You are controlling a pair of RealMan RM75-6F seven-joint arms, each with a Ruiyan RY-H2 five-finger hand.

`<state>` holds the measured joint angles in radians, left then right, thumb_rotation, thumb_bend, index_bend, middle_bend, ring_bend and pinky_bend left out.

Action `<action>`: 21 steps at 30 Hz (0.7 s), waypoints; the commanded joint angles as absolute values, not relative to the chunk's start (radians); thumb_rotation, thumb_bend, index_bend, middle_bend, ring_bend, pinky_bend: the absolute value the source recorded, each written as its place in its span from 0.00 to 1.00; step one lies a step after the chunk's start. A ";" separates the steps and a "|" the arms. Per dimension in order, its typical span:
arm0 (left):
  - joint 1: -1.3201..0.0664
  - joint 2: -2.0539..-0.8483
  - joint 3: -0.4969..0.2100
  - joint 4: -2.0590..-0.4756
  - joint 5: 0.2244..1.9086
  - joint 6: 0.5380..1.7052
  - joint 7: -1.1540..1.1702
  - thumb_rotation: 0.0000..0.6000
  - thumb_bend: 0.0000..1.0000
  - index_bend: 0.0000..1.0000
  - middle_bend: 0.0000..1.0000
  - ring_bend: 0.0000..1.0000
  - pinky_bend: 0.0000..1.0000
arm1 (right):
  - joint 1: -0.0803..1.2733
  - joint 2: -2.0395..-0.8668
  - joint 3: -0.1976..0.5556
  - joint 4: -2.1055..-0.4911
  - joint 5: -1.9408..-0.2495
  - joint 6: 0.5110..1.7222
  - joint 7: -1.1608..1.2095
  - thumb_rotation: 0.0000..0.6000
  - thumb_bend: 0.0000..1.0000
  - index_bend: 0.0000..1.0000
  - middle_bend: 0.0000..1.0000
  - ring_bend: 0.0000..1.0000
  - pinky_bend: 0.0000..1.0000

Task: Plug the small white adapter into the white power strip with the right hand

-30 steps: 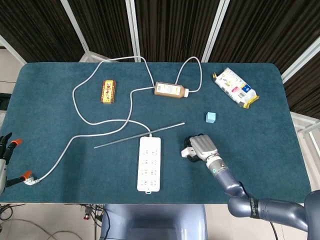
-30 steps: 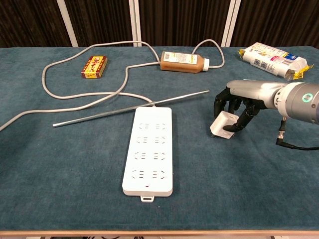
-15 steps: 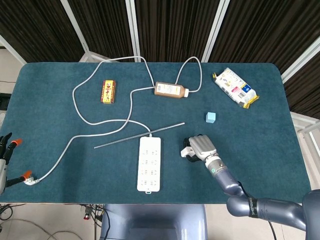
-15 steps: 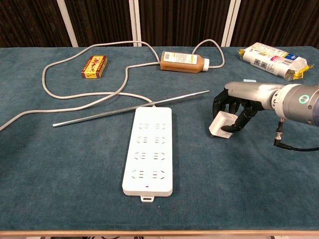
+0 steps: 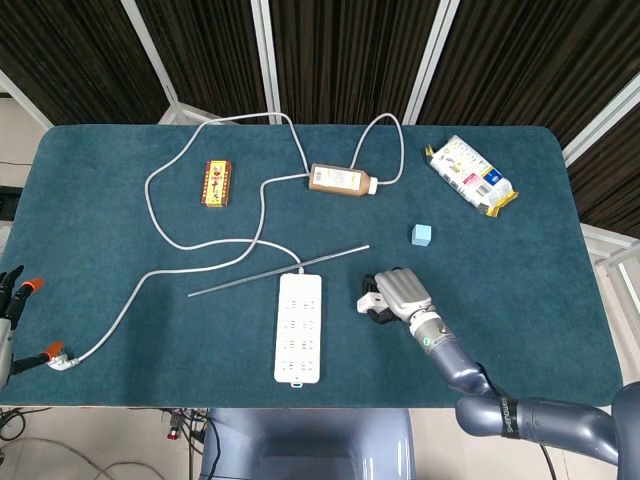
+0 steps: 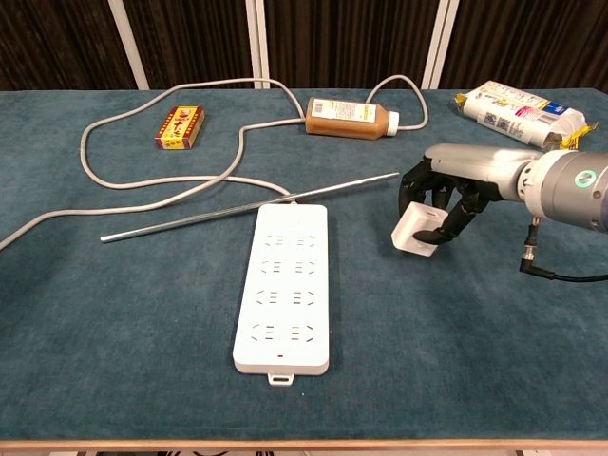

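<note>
The small white adapter (image 6: 413, 232) hangs just above the cloth, gripped from above by my right hand (image 6: 443, 190), whose dark fingers (image 6: 446, 220) curl around it. From the head view the adapter (image 5: 368, 301) peeks out at the left of the same hand (image 5: 397, 293). The white power strip (image 6: 283, 285) lies flat to the left of the hand, apart from it, with several empty sockets; in the head view the strip (image 5: 299, 327) sits near the front edge. My left hand (image 5: 10, 300) shows only at the far left edge, above the table.
A thin metal rod (image 6: 249, 207) lies slanted past the strip's far end. The grey cord (image 5: 160, 225) loops across the left half. A brown bottle (image 5: 342, 180), a red box (image 5: 217, 183), a small blue cube (image 5: 422, 235) and a snack packet (image 5: 470, 175) lie further back.
My right hand has lifted the adapter slightly and shifted it a little left, toward the power strip. Nothing else has moved.
</note>
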<state>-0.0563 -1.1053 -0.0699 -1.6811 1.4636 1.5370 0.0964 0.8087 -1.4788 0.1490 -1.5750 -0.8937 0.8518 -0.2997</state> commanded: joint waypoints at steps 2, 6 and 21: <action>-0.056 -1.103 -0.070 -1.682 1.464 1.538 0.092 1.00 0.09 0.19 0.00 0.00 0.00 | 0.828 -1.454 0.160 -1.614 -0.878 0.861 -0.343 1.00 0.51 0.62 0.51 0.53 0.32; -0.053 -1.099 -0.072 -1.683 1.462 1.541 0.083 1.00 0.09 0.19 0.00 0.00 0.00 | 0.853 -1.437 0.172 -1.660 -0.840 0.883 -0.406 1.00 0.51 0.62 0.51 0.54 0.32; -0.053 -1.080 -0.073 -1.683 1.457 1.534 0.043 1.00 0.09 0.19 0.00 0.00 0.00 | 1.064 -1.487 0.242 -1.861 -0.351 1.181 -0.899 1.00 0.51 0.64 0.53 0.55 0.33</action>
<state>-0.0525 -1.0806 -0.0726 -1.6835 1.4580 1.5349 0.0444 1.0026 -1.4584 0.2117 -1.8148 -0.4534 1.1044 -0.8167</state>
